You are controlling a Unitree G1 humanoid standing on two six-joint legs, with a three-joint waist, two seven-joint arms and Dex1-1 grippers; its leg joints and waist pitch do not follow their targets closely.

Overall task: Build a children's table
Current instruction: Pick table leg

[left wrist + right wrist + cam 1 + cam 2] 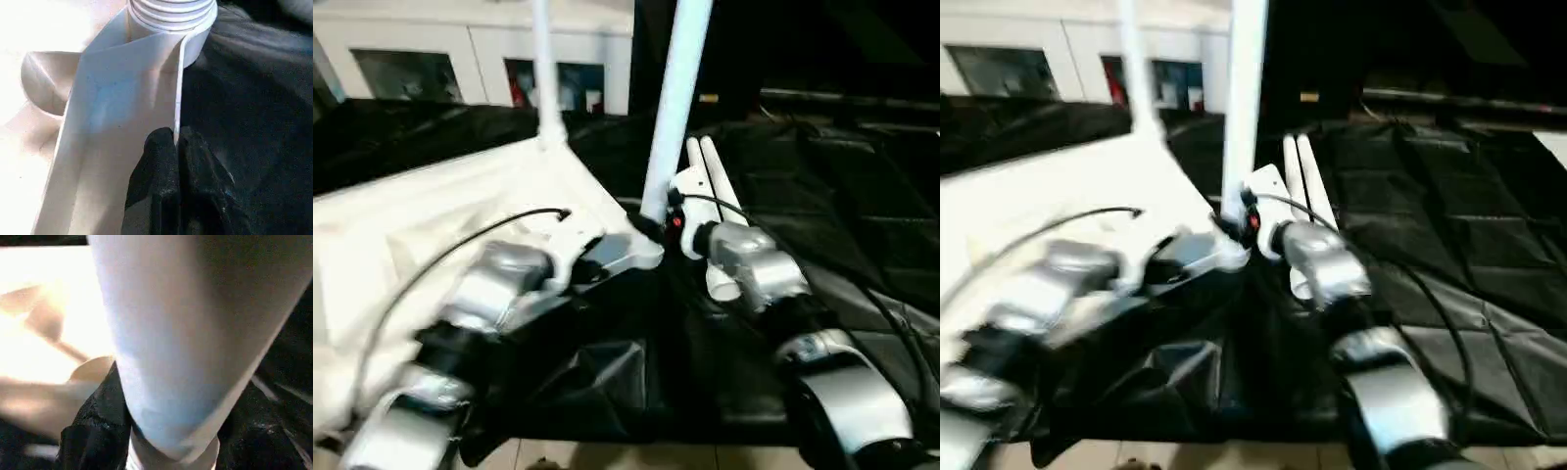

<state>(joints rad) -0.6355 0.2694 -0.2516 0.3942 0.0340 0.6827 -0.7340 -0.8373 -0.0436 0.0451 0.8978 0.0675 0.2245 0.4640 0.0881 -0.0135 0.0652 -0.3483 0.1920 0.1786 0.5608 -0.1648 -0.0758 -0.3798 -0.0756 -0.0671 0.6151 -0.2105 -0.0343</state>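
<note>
The children's table top (pixel 431 225) lies upside down on the left, ribbed underside up. One white leg (pixel 545 78) stands upright in its far corner. A second leg (pixel 677 108) stands at the near right corner, and its threaded end (pixel 171 10) sits at the corner socket. My right gripper (pixel 656 223) is shut on this leg near its base, with black fingers (pixel 93 431) on both sides of it. My left gripper (pixel 177 147) is shut on the table top's rim (pixel 180 88) just below that corner. Two loose legs (pixel 710 181) lie side by side behind my right wrist.
Black quilted cloth (pixel 832 206) covers the work surface to the right and front. A white glass-door cabinet (pixel 470 59) stands at the back left. A black cable (pixel 460 245) runs along my left forearm. Light floor (pixel 607 455) shows at the front edge.
</note>
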